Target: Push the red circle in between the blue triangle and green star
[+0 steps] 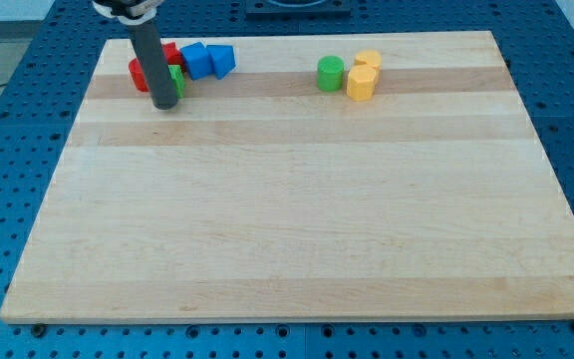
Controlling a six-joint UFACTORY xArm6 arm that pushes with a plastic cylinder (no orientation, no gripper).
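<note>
Resting at the board's (pixel 297 239) top-left cluster, my tip (pixel 165 104), a jawless rod, touches the green star (pixel 176 80), partly hiding the red circle (pixel 139 74) at the cluster's left end.

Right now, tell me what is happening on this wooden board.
A dark rod on a robot arm stands at the board's upper left, my tip resting just below a tight cluster of blocks. That cluster holds red pieces, a small green block partly hidden behind the rod, and two blue blocks. Farther to the view's right, a green cylinder sits beside two yellow blocks.
</note>
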